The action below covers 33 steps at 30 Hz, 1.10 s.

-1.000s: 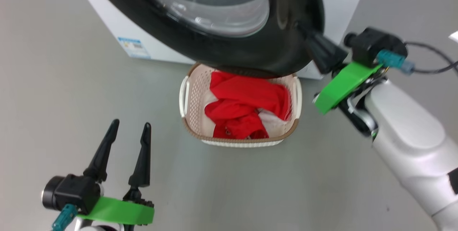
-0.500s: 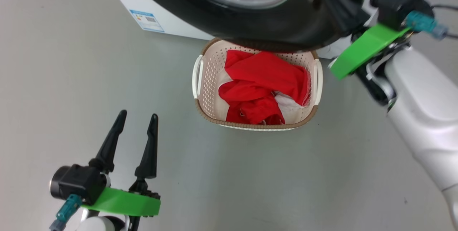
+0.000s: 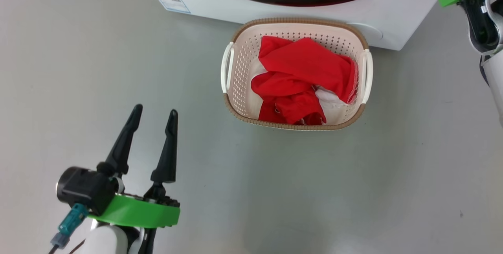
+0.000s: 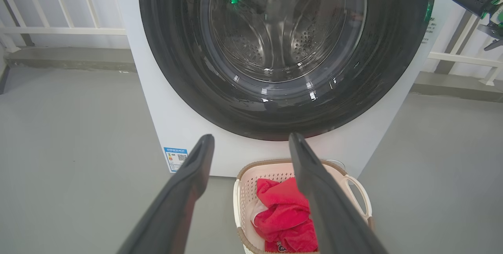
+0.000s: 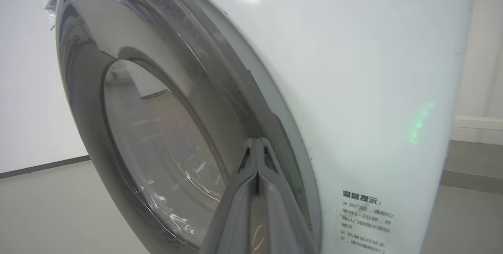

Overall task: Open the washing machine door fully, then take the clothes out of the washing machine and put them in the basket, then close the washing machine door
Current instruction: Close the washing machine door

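Basket (image 3: 235,112) of clothes (image 3: 302,69) sits against the washer (image 3: 220,2), below the door (image 4: 177,69). Floor (image 3: 118,49) lies bare on its other sides. Left fingers (image 3: 169,136) are spread and empty. Right fingers (image 5: 257,146) are pressed together at the door's rim.

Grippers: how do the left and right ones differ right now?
The left gripper has its fingers wide apart; the right gripper has them pressed together. The left gripper hangs over the floor, touching nothing; the right gripper has its tips against the edge of the door, at its black rim. Both have two long dark fingers and hold nothing.
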Motion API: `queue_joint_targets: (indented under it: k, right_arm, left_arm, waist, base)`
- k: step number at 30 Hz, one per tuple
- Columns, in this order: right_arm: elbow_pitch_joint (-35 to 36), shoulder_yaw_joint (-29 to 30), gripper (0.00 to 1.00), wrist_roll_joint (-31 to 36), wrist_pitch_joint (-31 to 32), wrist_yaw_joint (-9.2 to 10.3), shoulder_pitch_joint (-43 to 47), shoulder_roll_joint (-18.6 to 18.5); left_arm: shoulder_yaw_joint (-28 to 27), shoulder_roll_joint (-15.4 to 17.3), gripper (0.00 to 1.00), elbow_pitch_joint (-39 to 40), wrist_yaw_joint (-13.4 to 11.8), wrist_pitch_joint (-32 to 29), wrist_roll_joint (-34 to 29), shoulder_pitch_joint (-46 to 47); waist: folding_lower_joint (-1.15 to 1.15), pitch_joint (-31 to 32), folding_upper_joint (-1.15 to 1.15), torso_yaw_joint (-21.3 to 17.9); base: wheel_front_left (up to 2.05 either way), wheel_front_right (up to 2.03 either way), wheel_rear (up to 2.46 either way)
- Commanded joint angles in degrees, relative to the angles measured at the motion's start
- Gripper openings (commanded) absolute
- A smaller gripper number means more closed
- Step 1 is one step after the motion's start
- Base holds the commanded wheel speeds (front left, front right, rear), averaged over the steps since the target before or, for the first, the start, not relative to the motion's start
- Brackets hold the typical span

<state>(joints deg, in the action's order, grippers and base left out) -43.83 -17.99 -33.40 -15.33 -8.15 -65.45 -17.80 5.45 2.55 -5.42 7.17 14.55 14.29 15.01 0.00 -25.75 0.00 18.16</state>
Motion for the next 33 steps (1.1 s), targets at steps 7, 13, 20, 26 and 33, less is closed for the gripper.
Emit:
queue_joint_targets:
  k: [7, 13, 20, 26, 33]
  right_arm:
    - [0.2, 0.8, 0.0, 2.2, 0.3, 0.66, -0.7, 1.8]
    - [3.1, -2.5, 0.0, 0.1, 0.3, 0.66, 1.2, 2.5]
    - [8.5, -5.5, 1.0, -0.1, 0.3, 0.66, 7.2, 2.3]
    - [12.2, -5.6, 1.0, 2.5, 0.3, 0.66, 13.6, 3.6]
    - [14.1, -4.0, 1.0, 5.4, 0.3, 0.66, 21.2, 4.9]
  left_arm:
    - [-2.0, 0.8, 1.0, 1.4, 0.3, 0.4, 0.2, 1.5]
    - [-2.2, 0.8, 1.0, 0.9, 0.3, 0.4, 0.0, 1.6]
    - [-1.2, 1.3, 1.0, -0.4, 0.3, 0.4, 4.5, 1.7]
    - [-0.6, 2.2, 1.0, -2.2, 0.3, 0.4, 6.2, 1.8]
    - [-0.9, 3.3, 1.0, -4.2, 0.3, 0.4, 7.5, 0.7]
  waist:
    - [0.0, -0.4, 0.0, -0.1]
    - [0.0, 0.7, 0.0, -2.0]
    - [0.0, 3.9, 0.0, -5.7]
    - [0.0, 8.0, 0.0, -9.8]
    - [0.0, 12.9, 0.0, -13.9]
  base:
    - [0.0, 0.0, 0.0]
    - [0.0, 0.0, 0.0]
    - [0.0, 0.0, 0.0]
    - [0.0, 0.0, 0.0]
    - [0.0, 0.0, 0.0]
